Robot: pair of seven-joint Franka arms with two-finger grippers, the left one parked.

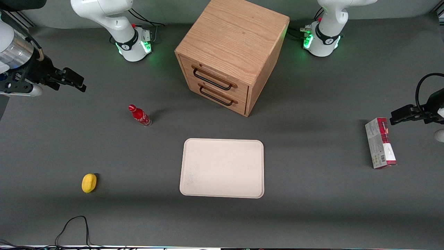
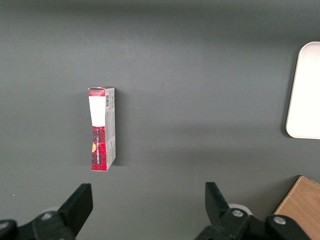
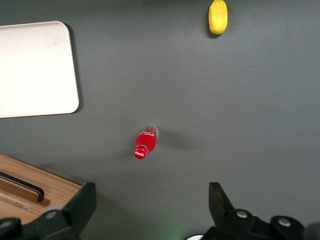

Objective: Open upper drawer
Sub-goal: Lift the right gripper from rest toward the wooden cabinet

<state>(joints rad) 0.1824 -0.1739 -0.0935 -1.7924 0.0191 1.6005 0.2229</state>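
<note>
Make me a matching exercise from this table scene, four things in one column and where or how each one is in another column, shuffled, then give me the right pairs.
Things:
1. upper drawer
2. red bottle
3. yellow sponge
4. gripper

States:
A. open, raised at the working arm's end of the table
B. shut
C. lying nearer the front camera than the bottle
D. standing upright beside the cabinet

Pairs: 1-B, 2-D, 3-C, 4-A
</note>
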